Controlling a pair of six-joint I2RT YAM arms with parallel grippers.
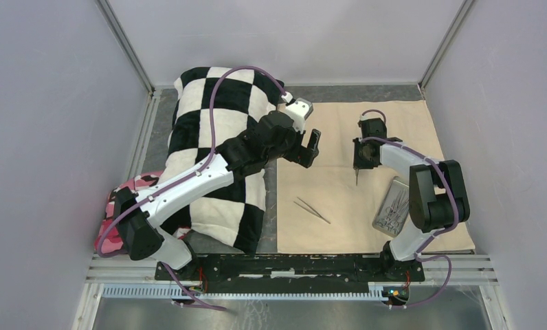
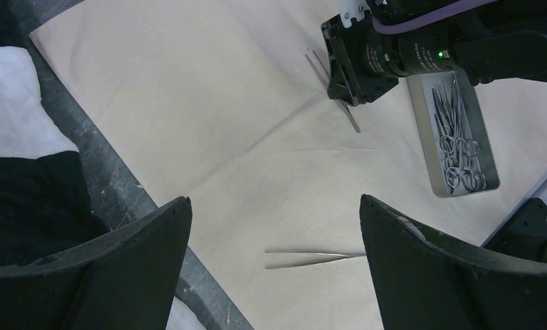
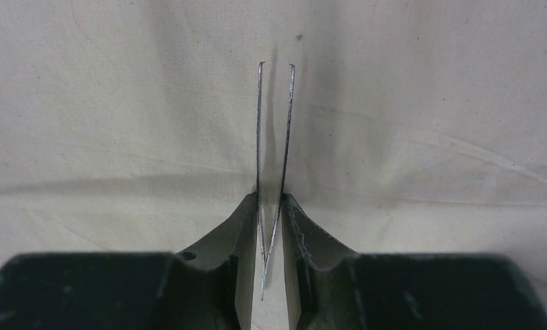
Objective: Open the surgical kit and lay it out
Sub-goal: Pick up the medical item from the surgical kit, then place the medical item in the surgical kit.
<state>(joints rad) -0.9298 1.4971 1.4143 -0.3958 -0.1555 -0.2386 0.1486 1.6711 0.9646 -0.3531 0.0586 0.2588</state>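
Observation:
The beige cloth wrap [image 1: 339,130] lies spread flat on the table. One pair of thin steel tweezers [image 1: 313,210] lies loose on it, and shows in the left wrist view [image 2: 312,256]. My right gripper [image 1: 362,159] is shut on a second pair of tweezers [image 3: 273,137], held by its joined end, prongs pointing away, close over the cloth. The grey metal tray [image 1: 392,205] with several scissor-handled forceps [image 2: 456,130] sits on the cloth's right side. My left gripper [image 2: 274,203] is open and empty, above the cloth's left part.
The black-and-white checkered pillow [image 1: 216,130] fills the left of the table, under my left arm. A pink camouflage cloth [image 1: 123,206] pokes out at its near left. Grey walls close in on three sides.

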